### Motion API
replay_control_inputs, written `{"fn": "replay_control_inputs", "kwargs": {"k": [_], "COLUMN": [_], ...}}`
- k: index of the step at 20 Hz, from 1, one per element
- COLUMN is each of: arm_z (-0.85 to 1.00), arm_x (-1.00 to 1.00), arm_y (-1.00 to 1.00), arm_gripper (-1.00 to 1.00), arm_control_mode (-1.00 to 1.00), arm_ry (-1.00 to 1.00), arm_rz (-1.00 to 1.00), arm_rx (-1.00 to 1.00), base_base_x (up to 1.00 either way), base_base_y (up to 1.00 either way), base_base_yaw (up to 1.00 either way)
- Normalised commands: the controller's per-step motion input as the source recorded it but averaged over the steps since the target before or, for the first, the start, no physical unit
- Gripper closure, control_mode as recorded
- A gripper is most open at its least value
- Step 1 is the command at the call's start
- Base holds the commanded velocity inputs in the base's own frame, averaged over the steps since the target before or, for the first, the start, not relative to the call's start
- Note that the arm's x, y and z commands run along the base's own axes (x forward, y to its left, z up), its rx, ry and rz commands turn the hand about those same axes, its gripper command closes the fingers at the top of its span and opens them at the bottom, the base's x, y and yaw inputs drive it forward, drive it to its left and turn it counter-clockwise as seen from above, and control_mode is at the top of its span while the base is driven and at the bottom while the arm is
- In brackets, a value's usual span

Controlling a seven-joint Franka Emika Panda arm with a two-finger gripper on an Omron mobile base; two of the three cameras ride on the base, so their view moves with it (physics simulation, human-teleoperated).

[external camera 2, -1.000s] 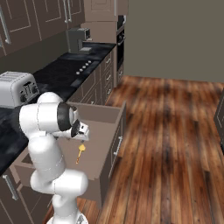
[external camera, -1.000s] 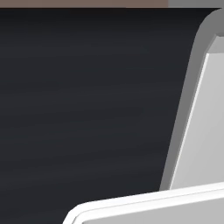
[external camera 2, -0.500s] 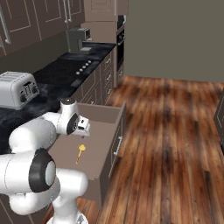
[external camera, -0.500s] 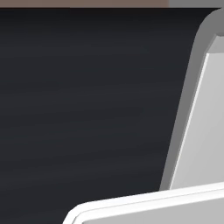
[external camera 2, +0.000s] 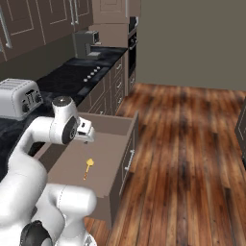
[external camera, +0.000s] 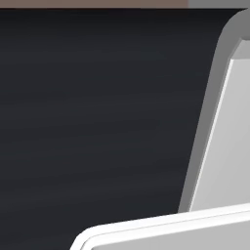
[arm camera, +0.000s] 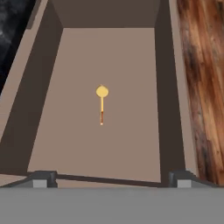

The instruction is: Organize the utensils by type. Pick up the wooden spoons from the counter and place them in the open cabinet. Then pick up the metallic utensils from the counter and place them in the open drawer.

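One metallic utensil [arm camera: 102, 104] lies flat on the bare floor of the open drawer [external camera 2: 122, 126], round yellow head toward the far wall, thin handle pointing back at the camera. It sits near the middle, well apart from all four walls, with open floor on every side. In the right base view the same utensil [external camera 2: 88, 167] shows as a small golden streak on the taupe floor.

The fingers [arm camera: 110, 178] are spread wide and released, nothing between them; they hang above the drawer's near end, and the two dark tips show at the bottom of the hand view, one to each side. From the right base view the gripper [external camera 2: 87, 133] hovers over the drawer's far left corner, close to the edge of the black worktop [external camera 2: 72, 77].

The drawer stands pulled out over the wooden floor [external camera 2: 192, 158], its panelled front on the right. A silver toaster [external camera 2: 19, 98] sits on the worktop to the left, a coffee machine [external camera 2: 86, 43] farther along, taupe cabinets [external camera 2: 33, 24] above.
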Motion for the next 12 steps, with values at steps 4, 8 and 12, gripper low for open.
{"fn": "replay_control_inputs", "kwargs": {"k": [4, 8, 12], "arm_z": [1.0, 1.0, 1.0], "arm_x": [-0.38, -0.44, -0.42], "arm_y": [0.0, -0.06, -0.09], "arm_gripper": [-1.0, -1.0, -1.0], "arm_control_mode": [-1.0, -1.0, -1.0], "arm_ry": [-0.05, -0.04, -0.04], "arm_rz": [0.0, 0.0, 0.0], "arm_rx": [-0.05, -0.06, -0.04], "base_base_x": [0.0, 0.0, 0.0], "base_base_y": [0.0, 0.0, 0.0], "base_base_yaw": [0.0, 0.0, 0.0]}}
